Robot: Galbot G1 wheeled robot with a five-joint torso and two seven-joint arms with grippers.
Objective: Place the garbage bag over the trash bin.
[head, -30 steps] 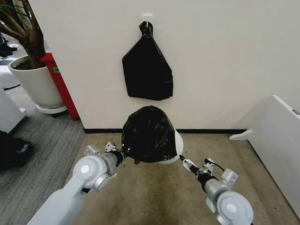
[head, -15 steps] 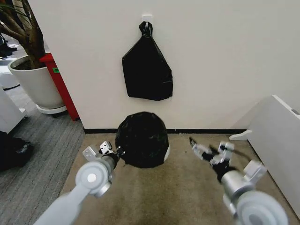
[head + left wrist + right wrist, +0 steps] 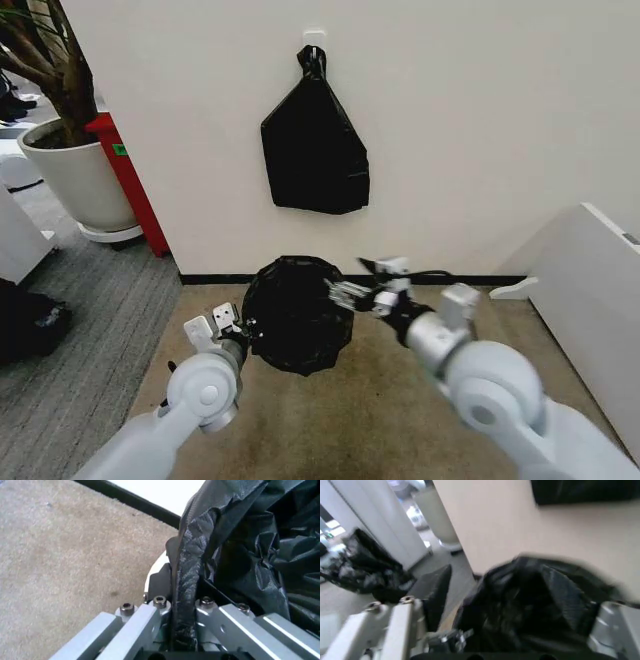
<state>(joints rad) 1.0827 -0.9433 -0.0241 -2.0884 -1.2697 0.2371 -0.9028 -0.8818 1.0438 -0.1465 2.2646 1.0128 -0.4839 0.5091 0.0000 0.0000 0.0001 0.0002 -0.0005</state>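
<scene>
Left pincer [image 3: 182, 630] clamped on a bunched black fold of the garbage bag [image 3: 240, 555], at the bag's left side in head view [image 3: 243, 327]. Right pincer [image 3: 338, 291] moving above the bag's right upper edge, clear of it; fingers [image 3: 432, 592] stand apart with nothing between them. Garbage bag [image 3: 295, 312] hangs open-mouthed, its dark hollow inside showing, at the trash bin, on the carpet near the wall; only a white sliver of bin [image 3: 156, 568] peeks under the plastic. Knotted black bag bundle [image 3: 313, 140] hangs on the wall above. Big white plant pot [image 3: 75, 175] far left
</scene>
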